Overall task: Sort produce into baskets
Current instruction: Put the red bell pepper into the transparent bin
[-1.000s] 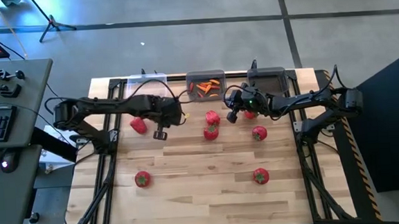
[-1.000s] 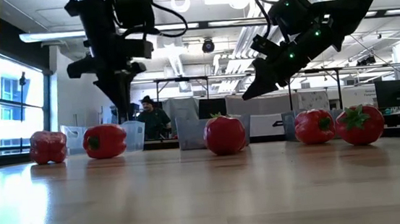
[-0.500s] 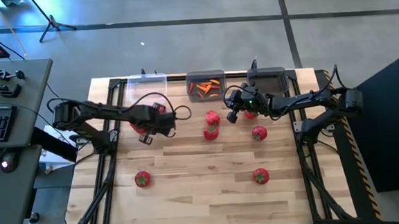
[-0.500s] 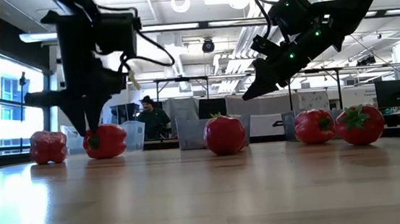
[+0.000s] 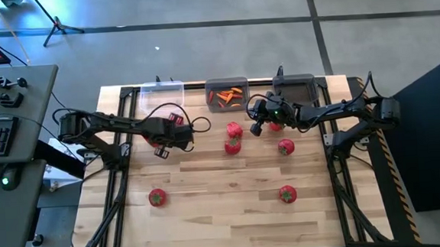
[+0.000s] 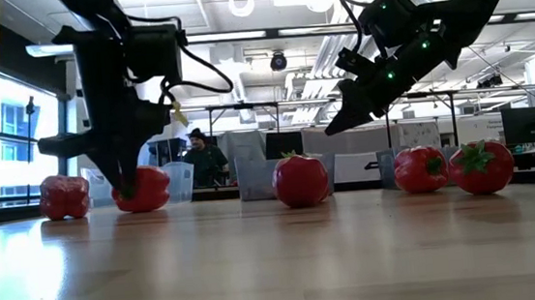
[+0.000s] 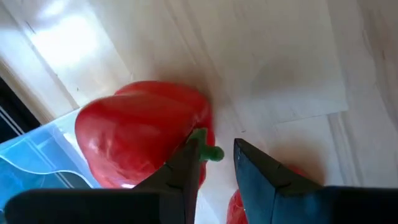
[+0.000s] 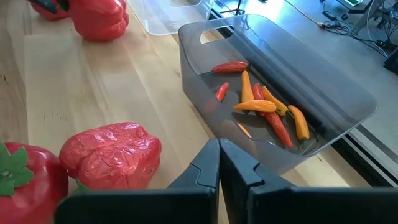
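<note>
i have the left tool (image 7: 211,165) low over a red bell pepper (image 7: 143,140) that sits on the worktop (image 5: 225,207) just beside the clear basket (image 5: 159,90) — its fingers stand a little apart around the green stem (image 7: 208,151), not yet clamped. a stem grip looks weak, i think, so i'd widen and straddle the body before closing. the right tool (image 8: 219,163) hangs closed, holding nothing, near the grey basket (image 8: 345,118) of chillies (image 8: 267,112) — waiting.
</note>
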`<act>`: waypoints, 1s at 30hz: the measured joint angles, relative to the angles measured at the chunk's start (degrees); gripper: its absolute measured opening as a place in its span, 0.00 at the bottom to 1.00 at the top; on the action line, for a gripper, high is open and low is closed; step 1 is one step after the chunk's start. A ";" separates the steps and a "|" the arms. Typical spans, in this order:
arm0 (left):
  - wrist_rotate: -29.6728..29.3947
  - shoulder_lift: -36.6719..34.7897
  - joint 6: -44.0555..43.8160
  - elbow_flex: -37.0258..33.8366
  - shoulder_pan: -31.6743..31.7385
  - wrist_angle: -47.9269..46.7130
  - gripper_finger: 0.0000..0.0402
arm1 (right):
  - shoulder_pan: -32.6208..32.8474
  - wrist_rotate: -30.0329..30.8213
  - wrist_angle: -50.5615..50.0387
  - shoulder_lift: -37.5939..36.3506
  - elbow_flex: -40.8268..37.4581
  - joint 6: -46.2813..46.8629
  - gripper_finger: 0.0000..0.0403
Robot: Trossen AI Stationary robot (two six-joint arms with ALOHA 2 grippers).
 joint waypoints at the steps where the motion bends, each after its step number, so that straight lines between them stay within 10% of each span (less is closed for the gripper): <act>1: 0.00 0.00 0.00 0.00 0.18 -0.07 0.20 | 0.00 -0.01 0.00 0.01 0.00 0.00 0.00; 30: 0.70 1.14 -1.11 -0.04 1.91 -0.06 0.10 | 0.00 0.00 0.02 0.01 0.00 0.00 0.00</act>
